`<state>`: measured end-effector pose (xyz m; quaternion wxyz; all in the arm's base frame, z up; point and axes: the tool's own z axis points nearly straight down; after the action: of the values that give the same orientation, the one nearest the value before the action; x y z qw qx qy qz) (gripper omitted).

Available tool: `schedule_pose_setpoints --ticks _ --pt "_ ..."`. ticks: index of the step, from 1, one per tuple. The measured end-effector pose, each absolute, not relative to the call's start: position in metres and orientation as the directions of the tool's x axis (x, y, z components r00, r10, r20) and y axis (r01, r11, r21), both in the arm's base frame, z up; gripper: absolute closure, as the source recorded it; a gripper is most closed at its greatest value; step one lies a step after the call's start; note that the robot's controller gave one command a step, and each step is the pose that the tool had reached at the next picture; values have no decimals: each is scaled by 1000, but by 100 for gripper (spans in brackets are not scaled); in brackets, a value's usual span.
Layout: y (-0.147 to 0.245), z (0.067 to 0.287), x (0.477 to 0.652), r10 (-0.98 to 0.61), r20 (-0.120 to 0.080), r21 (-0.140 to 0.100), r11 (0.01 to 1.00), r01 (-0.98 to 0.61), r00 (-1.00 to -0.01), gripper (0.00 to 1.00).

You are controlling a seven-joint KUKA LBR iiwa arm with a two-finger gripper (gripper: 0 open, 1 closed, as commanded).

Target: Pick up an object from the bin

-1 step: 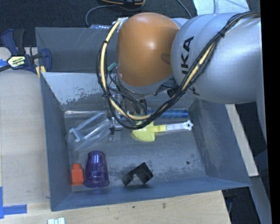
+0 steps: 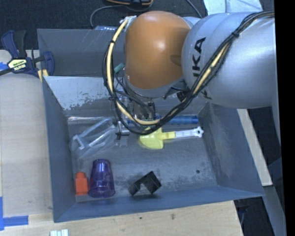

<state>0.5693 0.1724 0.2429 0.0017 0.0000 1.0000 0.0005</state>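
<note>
Down low with the tool [image 2: 122, 130], clear plastic piece [image 2: 91, 135] just to its left, yellow scoop [image 2: 152, 140] just to its right, long axis running further right; clenched or released, cannot tell.

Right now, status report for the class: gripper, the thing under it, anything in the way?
Gripper low, centre of bin, between clear plastic piece and yellow-headed tool. Purple cup, black clip apart, by the near wall.
</note>
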Motion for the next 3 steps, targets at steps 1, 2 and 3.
schedule_pose_setpoints --ticks 1,2,3 --pt "184 189 582 -72 -7 2 997 -72 -997 0" --pt "205 161 595 -328 -4 0 945 -328 -945 0" --pt "202 145 606 -203 -7 1 979 -203 -979 0"
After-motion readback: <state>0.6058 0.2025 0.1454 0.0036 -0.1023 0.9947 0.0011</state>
